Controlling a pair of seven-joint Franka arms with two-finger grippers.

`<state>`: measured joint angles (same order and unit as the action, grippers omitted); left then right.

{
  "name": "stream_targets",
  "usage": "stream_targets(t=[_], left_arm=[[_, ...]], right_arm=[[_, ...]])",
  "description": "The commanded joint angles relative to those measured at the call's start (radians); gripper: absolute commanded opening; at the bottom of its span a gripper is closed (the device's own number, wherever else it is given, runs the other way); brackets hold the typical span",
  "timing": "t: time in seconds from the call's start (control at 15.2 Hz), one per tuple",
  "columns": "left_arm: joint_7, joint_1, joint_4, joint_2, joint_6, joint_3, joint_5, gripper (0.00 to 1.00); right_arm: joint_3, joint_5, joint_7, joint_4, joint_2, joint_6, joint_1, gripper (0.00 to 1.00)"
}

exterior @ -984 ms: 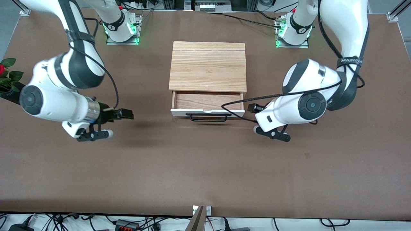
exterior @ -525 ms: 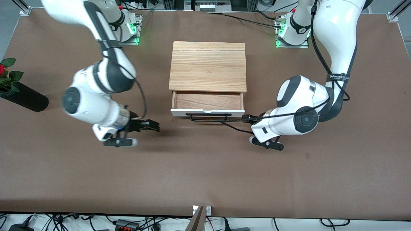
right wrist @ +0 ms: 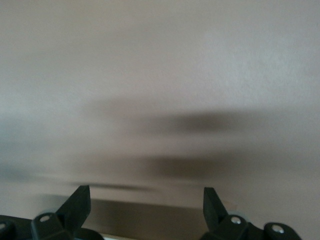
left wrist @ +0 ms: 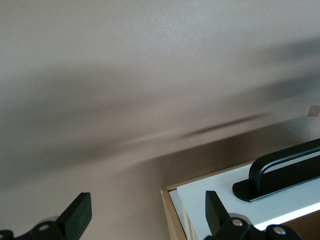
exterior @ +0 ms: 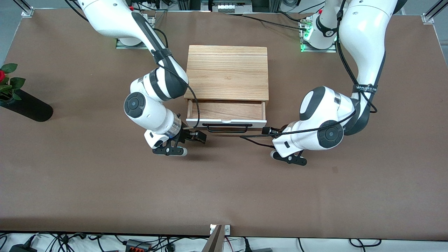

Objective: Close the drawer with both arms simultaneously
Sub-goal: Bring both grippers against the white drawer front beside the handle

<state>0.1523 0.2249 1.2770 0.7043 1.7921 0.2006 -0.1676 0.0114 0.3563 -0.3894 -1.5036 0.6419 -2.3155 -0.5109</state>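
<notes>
The drawer (exterior: pixel 226 122) stands pulled out of the light-wood cabinet (exterior: pixel 226 71), its wood interior showing, with a white front panel and a black bar handle (exterior: pixel 227 128). My right gripper (exterior: pixel 198 137) is open, well above the table in front of the panel's corner at the right arm's end. Its wrist view shows open fingers (right wrist: pixel 78 204) and bare table. My left gripper (exterior: pixel 267 131) is open in front of the panel's other corner. In the left wrist view the gripper (left wrist: pixel 147 215) straddles that corner of the white panel (left wrist: pixel 197 197), the handle (left wrist: pixel 285 172) beside it.
A black vase (exterior: pixel 26 106) with a red rose (exterior: pixel 2 75) lies at the right arm's end of the table. A black cable (exterior: pixel 255 140) trails from the left arm over the table in front of the drawer.
My right arm has swung in from the right arm's end of the table to the drawer's front corner. My left gripper has shifted slightly along the front. The drawer has not moved.
</notes>
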Motion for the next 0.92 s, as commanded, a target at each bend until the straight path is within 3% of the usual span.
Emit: stream_targets(t=[0.0, 0.85], left_arm=[[-0.005, 0.008, -0.008, 0.011, -0.017, -0.003, -0.016, 1.00], [-0.007, 0.022, 0.010, 0.024, -0.132, 0.000, -0.078, 1.00]], right_arm=[[0.005, 0.015, -0.008, -0.027, -0.021, 0.004, -0.037, 1.00], [0.018, 0.000, -0.002, -0.050, -0.039, 0.165, -0.035, 1.00]])
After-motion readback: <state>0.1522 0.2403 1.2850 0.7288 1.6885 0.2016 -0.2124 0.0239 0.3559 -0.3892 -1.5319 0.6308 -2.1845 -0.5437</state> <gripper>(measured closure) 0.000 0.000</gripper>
